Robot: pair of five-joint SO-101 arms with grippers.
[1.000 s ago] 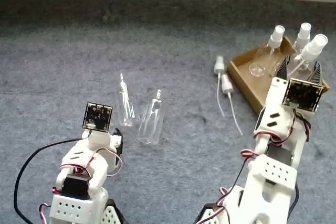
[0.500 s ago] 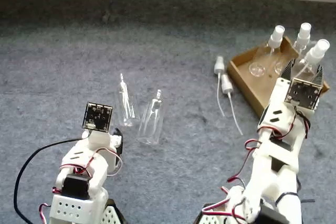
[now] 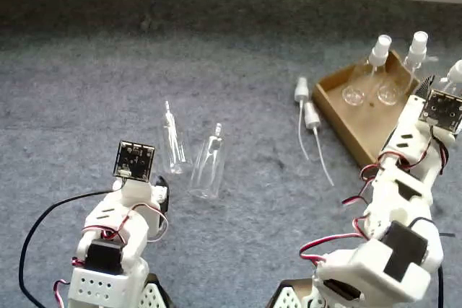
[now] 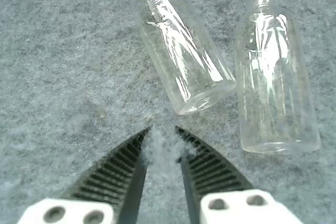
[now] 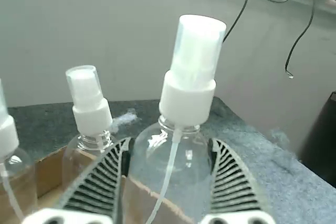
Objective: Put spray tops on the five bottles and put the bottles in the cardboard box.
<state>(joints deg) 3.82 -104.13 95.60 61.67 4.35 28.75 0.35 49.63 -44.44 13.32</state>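
Two clear uncapped bottles (image 3: 173, 146) (image 3: 208, 164) lie side by side on the grey carpet. My left gripper (image 4: 163, 136) rests just short of their bases (image 4: 184, 51) (image 4: 273, 77), open, with nothing between its fingers. Two loose spray tops (image 3: 302, 91) (image 3: 312, 115) with long tubes lie beside the cardboard box (image 3: 336, 119). Two capped bottles (image 3: 375, 63) (image 3: 411, 55) stand in the box. My right gripper (image 5: 168, 145) is shut on a third capped bottle (image 5: 178, 166), upright at the box's right side, its top (image 3: 455, 71) at the high view's edge.
The grey carpet covers the whole table, with open room between the lying bottles and the box. A pale wall runs along the back edge. The left arm's black cable (image 3: 43, 221) loops beside its base.
The right arm has swung to the right with the capped bottle in its grip, from over the box's near corner to its right side. The left arm and the lying bottles have not moved.
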